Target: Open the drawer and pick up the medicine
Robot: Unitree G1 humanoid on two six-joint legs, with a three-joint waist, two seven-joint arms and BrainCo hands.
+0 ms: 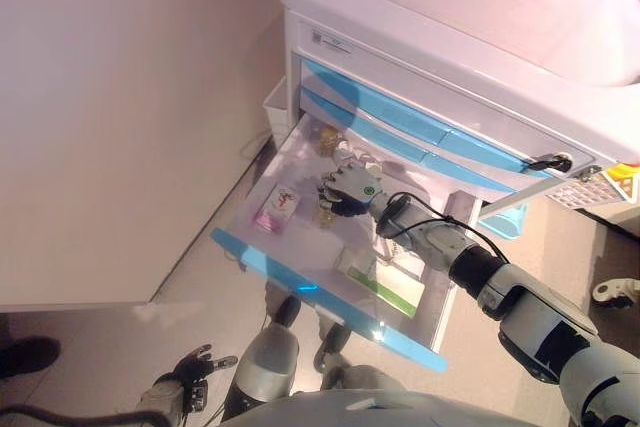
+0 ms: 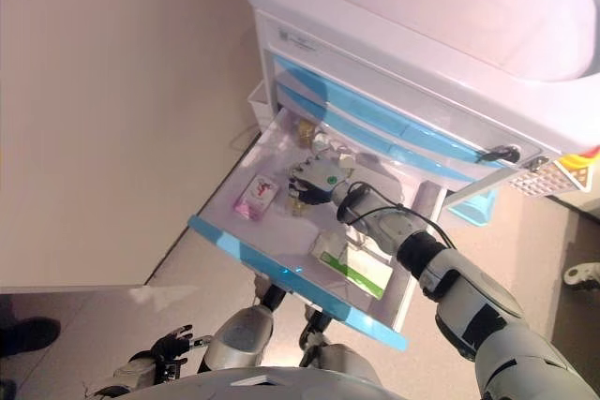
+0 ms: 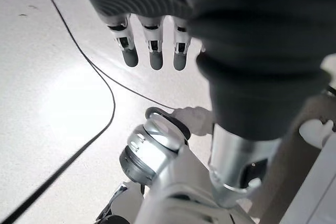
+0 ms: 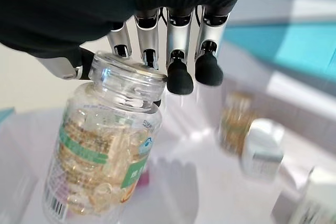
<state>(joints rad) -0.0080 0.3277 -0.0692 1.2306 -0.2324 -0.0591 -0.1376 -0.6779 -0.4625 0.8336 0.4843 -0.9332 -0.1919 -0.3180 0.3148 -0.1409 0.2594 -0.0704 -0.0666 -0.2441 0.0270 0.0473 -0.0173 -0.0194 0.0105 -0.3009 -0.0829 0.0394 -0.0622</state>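
Drawer (image 1: 300, 282): pulled out from the cabinet (image 1: 470, 67), beneath its two closed drawers. Right hand (image 1: 348, 190) inside it, mid-tray. Capsule bottle (image 4: 105, 156): directly under the fingers (image 4: 180, 77), its neck against them. Flat packet (image 1: 278, 208): left of the fingers. Boxes (image 1: 385, 282): nearer the drawer front, right of the fingers. Two small bottles (image 4: 252, 135): beyond the fingertips, toward the cabinet. Left hand (image 1: 190, 372): low, outside the drawer.
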